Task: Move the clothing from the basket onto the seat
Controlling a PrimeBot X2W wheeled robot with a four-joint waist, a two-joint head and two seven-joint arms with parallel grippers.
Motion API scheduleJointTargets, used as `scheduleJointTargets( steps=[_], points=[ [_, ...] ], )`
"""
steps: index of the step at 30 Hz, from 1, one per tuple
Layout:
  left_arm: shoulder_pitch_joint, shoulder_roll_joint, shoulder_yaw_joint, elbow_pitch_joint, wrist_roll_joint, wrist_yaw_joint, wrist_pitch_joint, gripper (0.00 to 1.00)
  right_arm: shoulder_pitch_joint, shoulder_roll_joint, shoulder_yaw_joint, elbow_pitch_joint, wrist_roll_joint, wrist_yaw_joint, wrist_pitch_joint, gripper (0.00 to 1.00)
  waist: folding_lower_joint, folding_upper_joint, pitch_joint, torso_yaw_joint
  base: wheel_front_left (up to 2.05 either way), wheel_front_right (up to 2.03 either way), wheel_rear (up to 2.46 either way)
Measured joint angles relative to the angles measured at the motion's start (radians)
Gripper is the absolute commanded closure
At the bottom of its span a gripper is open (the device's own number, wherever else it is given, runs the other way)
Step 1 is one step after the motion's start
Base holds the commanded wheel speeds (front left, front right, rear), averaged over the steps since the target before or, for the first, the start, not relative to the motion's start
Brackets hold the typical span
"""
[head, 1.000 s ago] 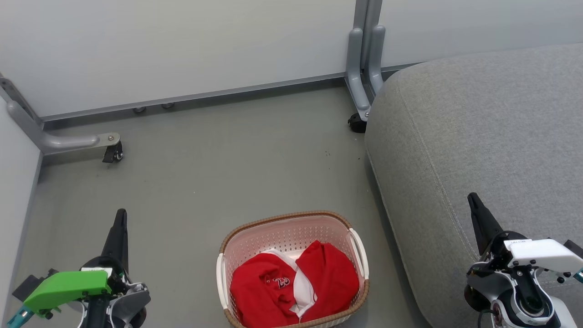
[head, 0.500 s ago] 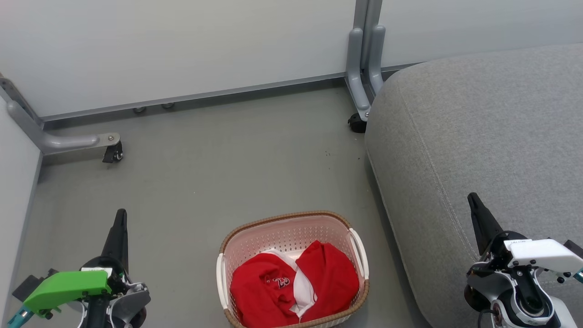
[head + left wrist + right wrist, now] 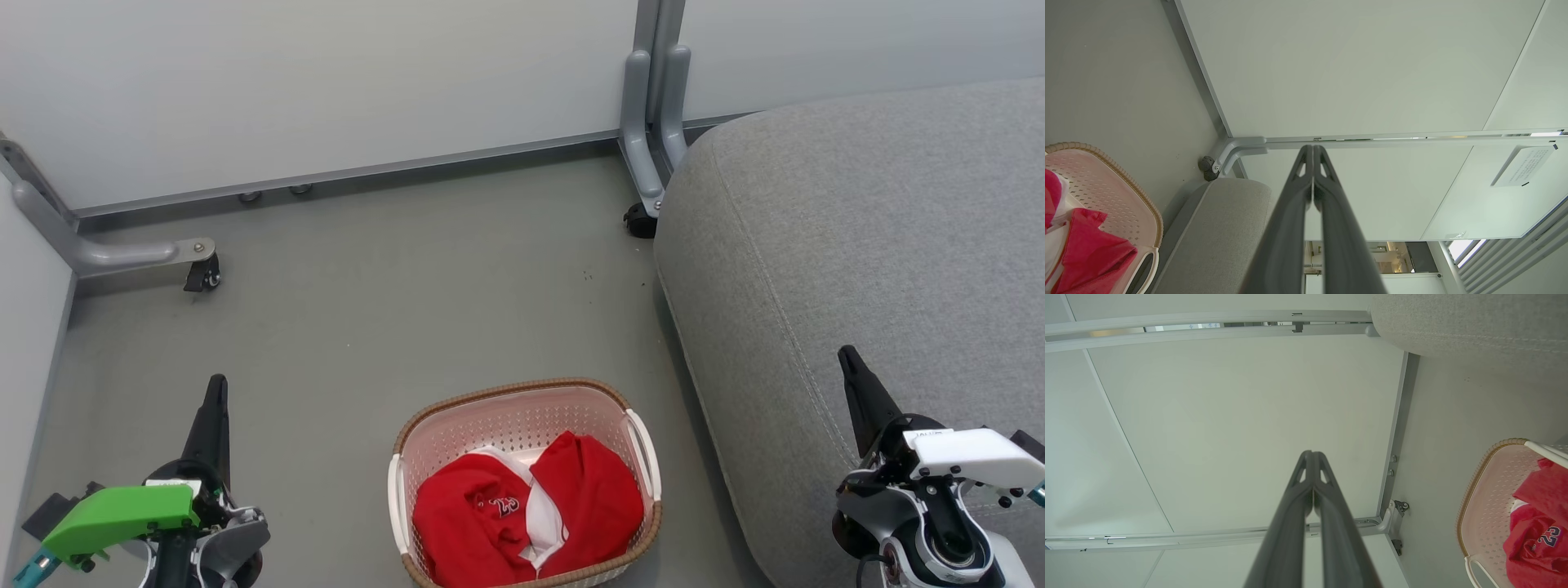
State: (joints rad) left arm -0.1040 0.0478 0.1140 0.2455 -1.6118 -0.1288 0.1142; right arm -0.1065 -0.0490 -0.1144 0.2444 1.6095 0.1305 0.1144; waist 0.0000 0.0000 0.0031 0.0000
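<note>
Clothing (image 3: 469, 523) in basket (image 3: 510, 389) between left gripper (image 3: 216, 385) and right gripper (image 3: 848, 357)

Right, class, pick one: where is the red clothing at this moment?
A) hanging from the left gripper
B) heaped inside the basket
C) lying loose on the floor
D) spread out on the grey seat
B: the red clothing lies heaped inside the basket, which stands on the floor beside the seat.
</note>
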Motion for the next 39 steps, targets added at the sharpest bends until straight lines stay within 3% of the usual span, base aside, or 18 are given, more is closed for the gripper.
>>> scheduleJointTargets(
  steps=[5, 6, 12, 24, 34, 39],
  points=[
    [0.0, 0.0, 0.0, 0.0, 0.0, 0.0, 0.0, 1.0, 0.0, 0.0, 0.0, 0.0, 0.0, 0.0, 0.0, 1.0, 0.0, 0.0, 0.0, 0.0, 0.0, 0.0, 0.0],
    [0.0, 0.0, 0.0, 0.0, 0.0, 0.0, 0.0, 0.0, 0.0, 0.0, 0.0, 0.0, 0.0, 0.0, 0.0, 0.0, 0.0, 0.0, 0.0, 0.0, 0.0, 0.0, 0.0],
    [0.041, -0.007, -0.004, 0.049, 0.0, 0.003, -0.002, 0.0, 0.042, 0.012, 0.002, 0.046, -0.001, 0.0, -0.002, 0.0, 0.0, 0.0, 0.001, 0.0, 0.0, 0.0, 0.0],
    [0.067, -0.008, 0.003, 0.042, 0.007, 0.003, -0.059, 0.0, 0.055, 0.013, 0.021, 0.025, -0.054, 0.0, -0.059, 0.0, 0.0, 0.0, -0.01, -0.004, 0.0, 0.0, 0.0],
    [0.076, -0.007, 0.025, 0.033, 0.086, 0.003, -0.105, 0.0, 0.057, 0.012, 0.028, -0.033, -0.236, 0.0, -0.102, 0.0, 0.0, 0.0, -0.017, -0.005, 0.0, 0.0, 0.0],
    [0.078, -0.007, 0.057, 0.02, 0.14, 0.003, -0.125, 0.0, 0.059, 0.011, 0.037, -0.035, -0.384, 0.0, -0.123, 0.0, 0.0, 0.0, -0.018, -0.005, 0.0, 0.0, 0.0]
  ],
)
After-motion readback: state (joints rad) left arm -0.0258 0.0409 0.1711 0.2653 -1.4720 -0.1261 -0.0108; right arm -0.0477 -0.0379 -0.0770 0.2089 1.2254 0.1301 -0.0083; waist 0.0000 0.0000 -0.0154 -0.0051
